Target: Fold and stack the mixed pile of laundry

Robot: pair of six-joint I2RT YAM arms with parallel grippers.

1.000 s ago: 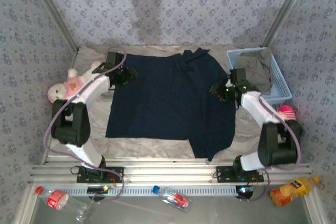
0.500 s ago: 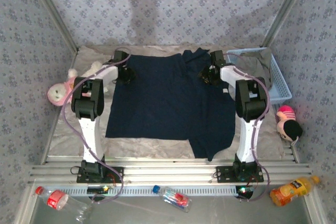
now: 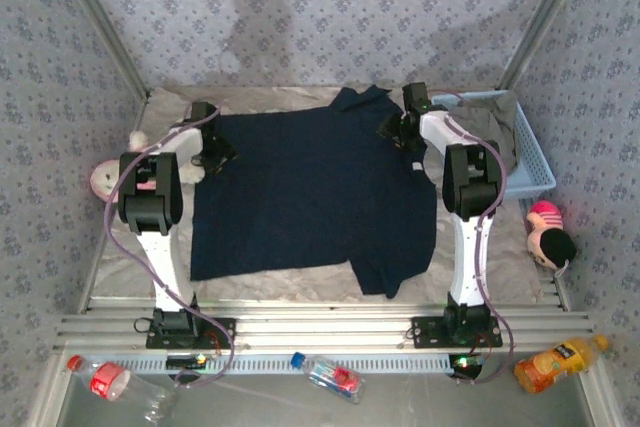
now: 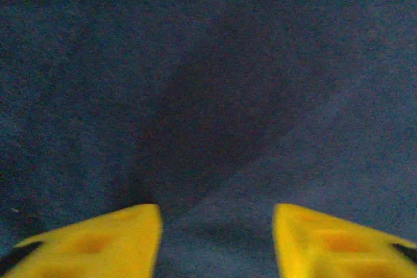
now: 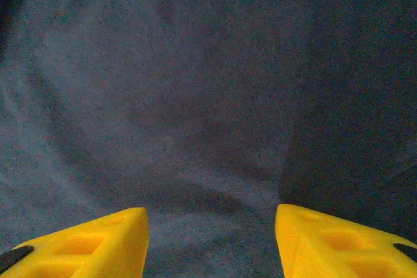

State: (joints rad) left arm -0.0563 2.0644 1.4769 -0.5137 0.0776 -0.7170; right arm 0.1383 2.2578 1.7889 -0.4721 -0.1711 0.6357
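Navy garment [image 3: 310, 187] lay spread flat; grey garment [image 3: 508, 145] sat in the basket [image 3: 537, 179]. Left gripper [image 4: 215, 239] and right gripper [image 5: 212, 239] were over the navy cloth, jaws apart.

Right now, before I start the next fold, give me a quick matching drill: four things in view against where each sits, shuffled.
Things:
1 navy garment
2 light blue basket
3 orange juice bottle
4 pink-and-cream plush

Places:
A left edge of the table
B spread over the table's middle
C near right, in front of the arm bases
D far right corner of the table

Pairs: 1-B, 2-D, 3-C, 4-A.
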